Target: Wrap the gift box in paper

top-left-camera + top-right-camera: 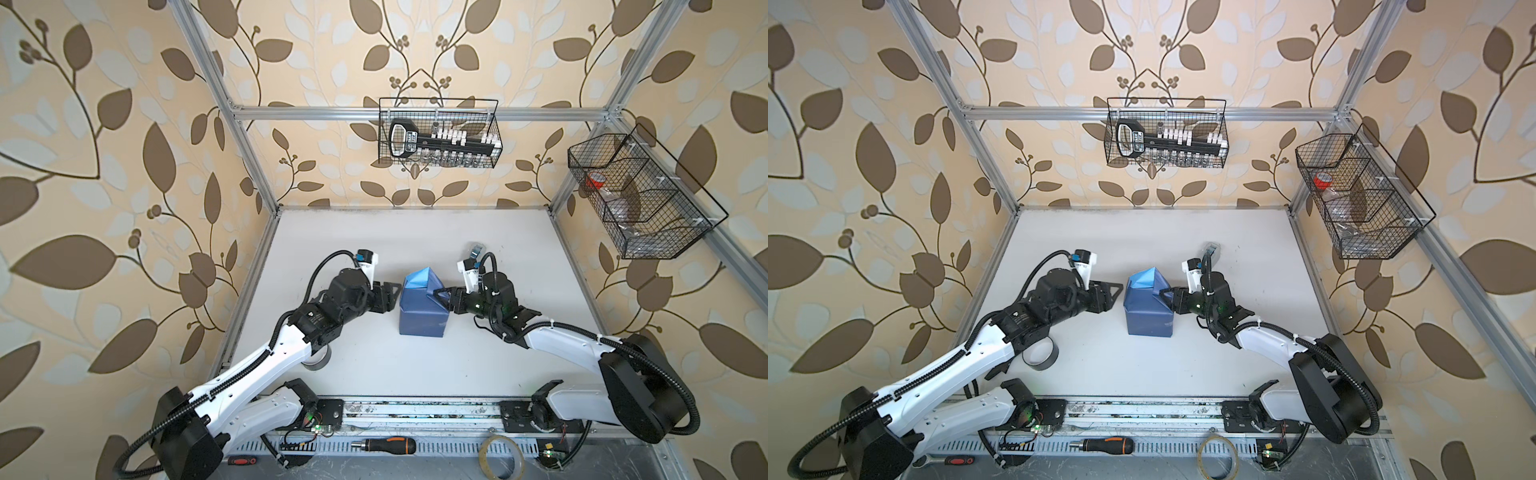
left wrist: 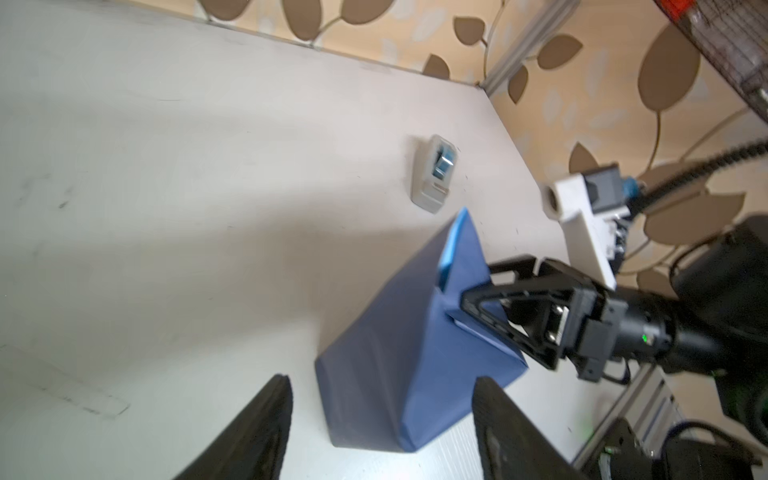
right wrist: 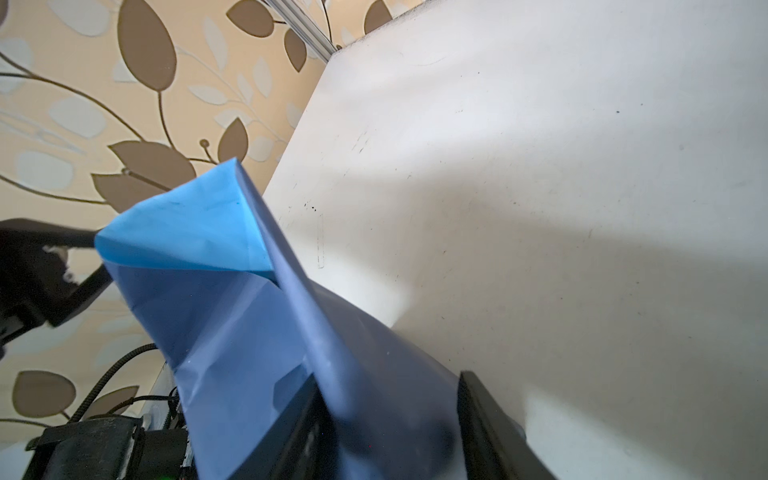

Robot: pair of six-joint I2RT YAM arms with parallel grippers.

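The paper is folded into a dusky blue block in mid-table. One flap stands up at the back and shows its sky-blue face. The gift box is hidden under the paper. My left gripper is open just left of the block, with its fingers apart from the paper. My right gripper reaches in from the right. Its jaws are open at a paper fold at the block's upper right edge, also seen in the left wrist view.
A small grey tape dispenser lies behind the right gripper. A dark tape roll sits under the left arm. Wire baskets hang at the back and on the right. A screwdriver and a clear tape roll lie off the front edge.
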